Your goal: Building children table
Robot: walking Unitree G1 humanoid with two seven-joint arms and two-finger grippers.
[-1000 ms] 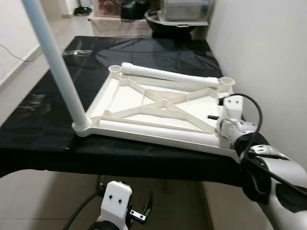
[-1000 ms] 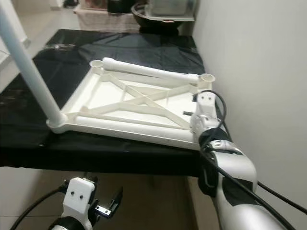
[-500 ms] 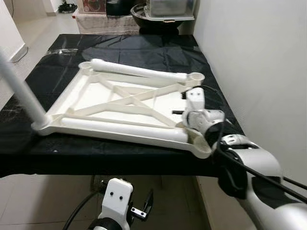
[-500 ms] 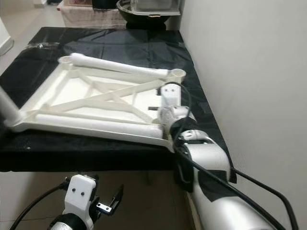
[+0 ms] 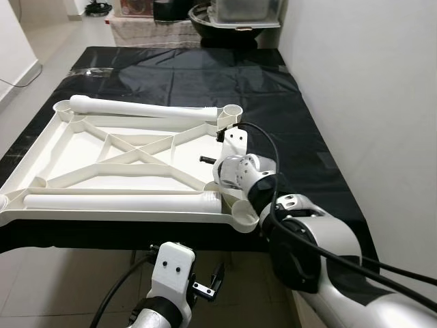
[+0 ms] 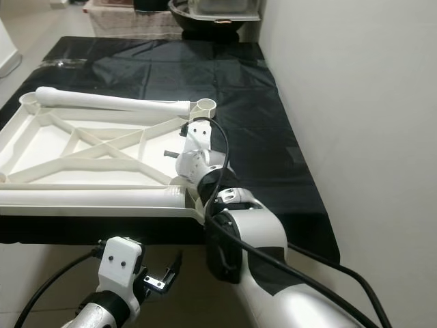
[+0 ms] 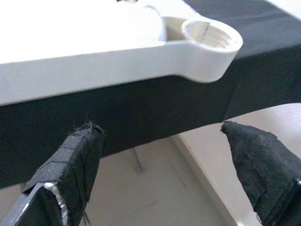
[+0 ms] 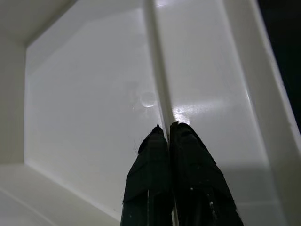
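Observation:
The white tabletop [image 5: 75, 140] lies upside down on the black-covered table [image 5: 273, 89], ribs facing up. One loose white leg [image 5: 136, 107] rests along its far edge and another [image 5: 116, 201] along its near edge. My right arm [image 5: 235, 171] reaches over the near right corner. In the right wrist view my right gripper [image 8: 168, 129] is shut on a thin rib [image 8: 155, 56] inside the tabletop. My left gripper [image 7: 160, 141] hangs open in front of the table's front edge, at about the height of the table top.
A white wall [image 5: 369, 82] runs close along the table's right side. Dark bins and a clear box [image 5: 239, 10] stand past the far end. Floor shows at the far left [image 5: 48, 31] and below the front edge [image 5: 82, 273].
The view has swung left to right. The tabletop now lies farther from the table's right edge, my right gripper still on it. The upright pole at its near left corner has left the picture.

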